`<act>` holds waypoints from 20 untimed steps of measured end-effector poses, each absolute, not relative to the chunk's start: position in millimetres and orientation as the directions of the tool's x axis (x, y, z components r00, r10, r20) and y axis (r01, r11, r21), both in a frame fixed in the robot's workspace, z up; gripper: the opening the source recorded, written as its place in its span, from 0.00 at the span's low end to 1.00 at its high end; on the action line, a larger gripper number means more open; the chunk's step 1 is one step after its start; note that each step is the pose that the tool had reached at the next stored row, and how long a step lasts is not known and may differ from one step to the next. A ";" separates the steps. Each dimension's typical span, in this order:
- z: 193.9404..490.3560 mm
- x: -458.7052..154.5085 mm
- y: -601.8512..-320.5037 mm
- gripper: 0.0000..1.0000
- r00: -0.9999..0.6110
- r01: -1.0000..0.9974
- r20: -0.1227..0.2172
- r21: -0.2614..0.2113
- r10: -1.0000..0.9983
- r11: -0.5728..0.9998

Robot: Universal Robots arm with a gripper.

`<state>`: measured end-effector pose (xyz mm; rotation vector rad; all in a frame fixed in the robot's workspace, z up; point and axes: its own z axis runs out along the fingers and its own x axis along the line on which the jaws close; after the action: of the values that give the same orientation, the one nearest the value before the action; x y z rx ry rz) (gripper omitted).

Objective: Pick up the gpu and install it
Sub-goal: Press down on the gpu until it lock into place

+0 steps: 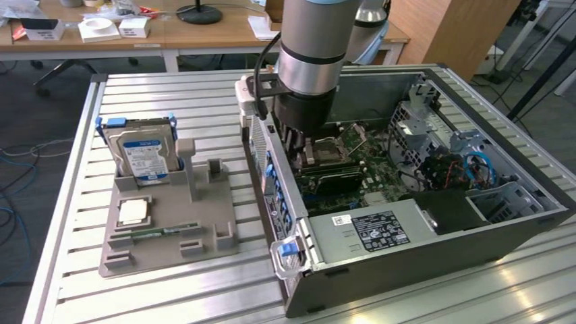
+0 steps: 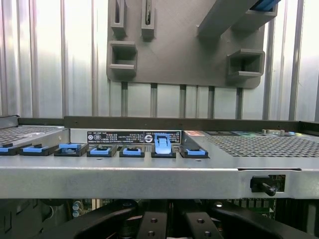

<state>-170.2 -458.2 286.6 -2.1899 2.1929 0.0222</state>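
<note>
Inside the open computer case (image 1: 432, 223), the gripper (image 1: 301, 138) is clenched low over the motherboard (image 1: 369, 169); the graphics card cannot be made out, and no labels read legibly.

A blue-labelled hard drive (image 1: 144, 156) stands upright in a grey parts holder (image 1: 202, 233) on the slatted metal table (image 1: 162, 94). A processor chip (image 1: 133, 211) and a narrow green memory stick (image 1: 162, 233) lie in the holder's recesses. At the exterior view's top, a wooden desk (image 1: 216, 34) carries small white boxes (image 1: 117, 28).

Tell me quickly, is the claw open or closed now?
Claw: closed, lowered inside the open computer case; whether it holds the gpu cannot be told.
</note>
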 end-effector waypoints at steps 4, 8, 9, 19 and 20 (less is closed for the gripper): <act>286.5 -170.4 -458.2 0.10 -0.001 -1.000 -0.040 -0.020 -0.999 0.002; 286.6 -171.9 -458.2 0.10 -0.001 -1.000 -0.040 -0.020 -0.999 0.002; 286.6 -171.9 -458.2 0.10 -0.001 -1.000 -0.040 -0.020 -0.999 0.002; 286.6 -164.5 -458.2 0.10 -0.001 -1.000 -0.040 -0.020 -0.999 0.002; 286.6 -162.9 -458.2 0.10 -0.001 -1.000 -0.040 -0.020 -0.999 0.002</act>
<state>-162.9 -458.2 286.6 -2.1900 2.1930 0.0227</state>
